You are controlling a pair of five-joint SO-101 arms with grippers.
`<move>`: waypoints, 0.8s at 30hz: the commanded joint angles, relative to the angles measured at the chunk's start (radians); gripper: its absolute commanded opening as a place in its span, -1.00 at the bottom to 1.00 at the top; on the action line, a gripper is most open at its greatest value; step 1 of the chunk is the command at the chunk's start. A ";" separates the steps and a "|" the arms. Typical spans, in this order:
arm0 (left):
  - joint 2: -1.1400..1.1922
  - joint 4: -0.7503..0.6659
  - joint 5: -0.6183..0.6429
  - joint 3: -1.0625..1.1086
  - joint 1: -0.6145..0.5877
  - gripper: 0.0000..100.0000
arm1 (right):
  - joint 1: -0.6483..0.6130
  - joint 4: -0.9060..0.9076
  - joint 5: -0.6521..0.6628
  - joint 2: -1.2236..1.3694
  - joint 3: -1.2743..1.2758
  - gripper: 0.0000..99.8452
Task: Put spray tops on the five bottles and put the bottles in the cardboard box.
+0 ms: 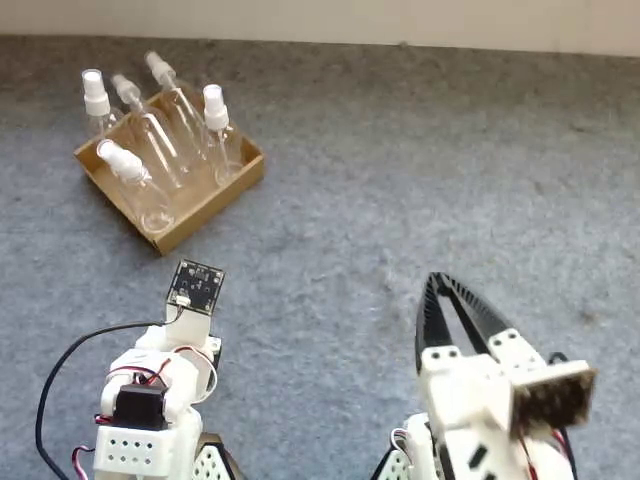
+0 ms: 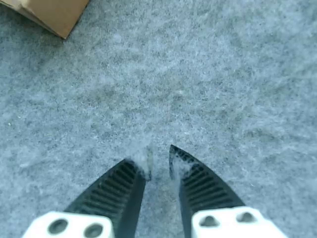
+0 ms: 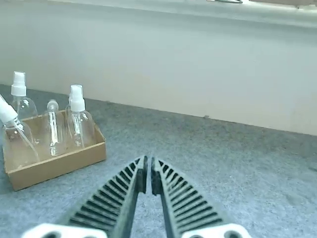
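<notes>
The cardboard box (image 1: 205, 205) sits at the far left of the grey carpet. Several clear bottles (image 1: 160, 145) with white spray tops (image 1: 214, 104) stand or lean inside it. From the right wrist view I see the box (image 3: 59, 163) ahead with bottles (image 3: 78, 124) in it. My right gripper (image 3: 148, 164) is shut and empty, well to the near right of the box (image 1: 437, 282). My left gripper (image 2: 159, 161) hangs over bare carpet just in front of the box corner (image 2: 54, 12), its fingers close together with nothing between them.
Grey carpet (image 1: 420, 160) covers the whole table. A pale wall (image 3: 198, 64) rises along the far edge. A black cable (image 1: 60, 370) loops beside the left arm's base at the near left.
</notes>
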 commanded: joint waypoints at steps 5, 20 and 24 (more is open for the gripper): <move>-0.002 0.006 -0.003 0.021 0.012 -0.99 | 0.010 0.044 0.012 -0.001 -0.119 -0.96; -0.002 0.006 -0.003 0.021 0.012 -0.99 | 0.139 -0.015 0.012 -0.001 0.143 -0.96; -0.002 0.006 -0.003 0.021 0.012 -0.99 | 0.229 -0.110 0.012 -0.001 0.295 -0.96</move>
